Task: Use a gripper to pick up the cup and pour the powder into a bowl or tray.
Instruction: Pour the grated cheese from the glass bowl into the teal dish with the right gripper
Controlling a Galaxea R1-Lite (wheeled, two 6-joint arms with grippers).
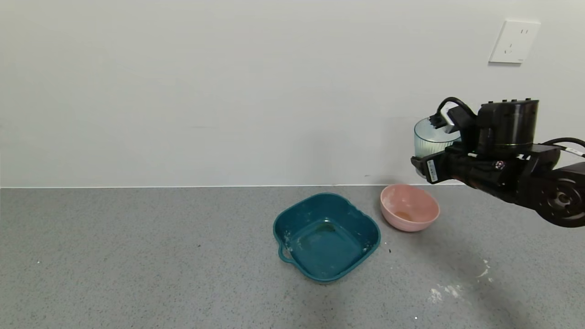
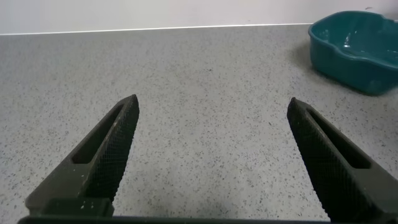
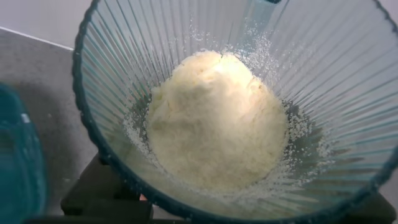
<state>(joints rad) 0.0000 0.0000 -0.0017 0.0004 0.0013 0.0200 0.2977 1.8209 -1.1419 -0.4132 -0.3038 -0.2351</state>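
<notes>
The cup (image 1: 433, 137) was held upright in the air by the right gripper (image 1: 427, 165), its fingers pinched on it, above and behind the pink bowl (image 1: 409, 213); white powder (image 3: 214, 121) was heaped inside it; the teal basin (image 1: 326, 235) sat on the counter (image 1: 137, 256) well left; the left gripper (image 2: 211, 158) was held spread over bare counter.

Pink bowl (image 1: 410, 207), wall socket (image 1: 514, 41).

A grey speckled countertop (image 1: 137, 256) meets a plain white wall (image 1: 228, 91) bearing a white socket (image 1: 514, 42).
</notes>
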